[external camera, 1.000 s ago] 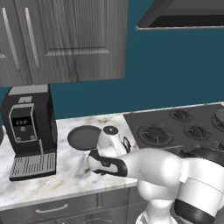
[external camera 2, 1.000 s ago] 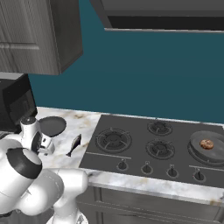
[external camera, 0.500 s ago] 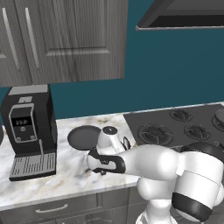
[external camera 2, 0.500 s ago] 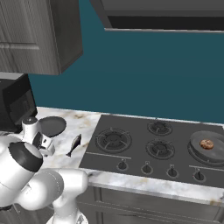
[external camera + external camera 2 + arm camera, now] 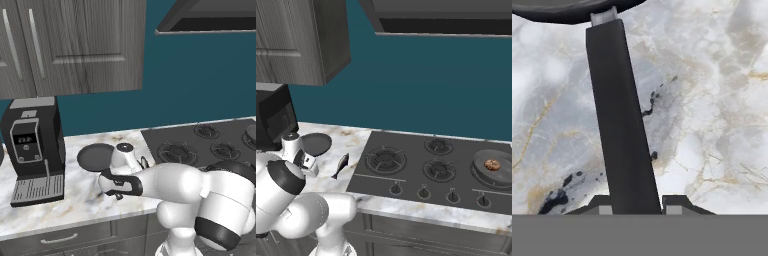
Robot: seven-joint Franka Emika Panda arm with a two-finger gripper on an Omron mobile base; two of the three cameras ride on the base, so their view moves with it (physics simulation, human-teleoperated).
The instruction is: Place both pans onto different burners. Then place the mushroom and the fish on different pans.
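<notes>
1. Claw [image 5: 634, 207] clamped on the handle [image 5: 619, 120] of the near pan [image 5: 95, 156], fingertips [image 5: 599, 207] pressed against either side of the dark bar in the hand view.
2. Near pan flat on the marble bench [image 5: 60, 207], just right of the coffee machine [image 5: 35, 150], handle running back toward the arm.
3. Same pan seen from the right base view [image 5: 316, 143] at the bench's left end, partly behind the white wrist.
4. Fish [image 5: 341, 165] lying on the bench between that pan and the cooktop [image 5: 406, 172], close to the cooktop's left edge, touching neither.
5. Second pan [image 5: 491, 167] sitting on the far right burner, mushroom [image 5: 492, 164] inside it near the middle.
6. Front left burner [image 5: 385, 159] and the two smaller centre burners bare.
7. Whether the gripped pan has left the bench surface: hard to say, probably resting on it.
</notes>
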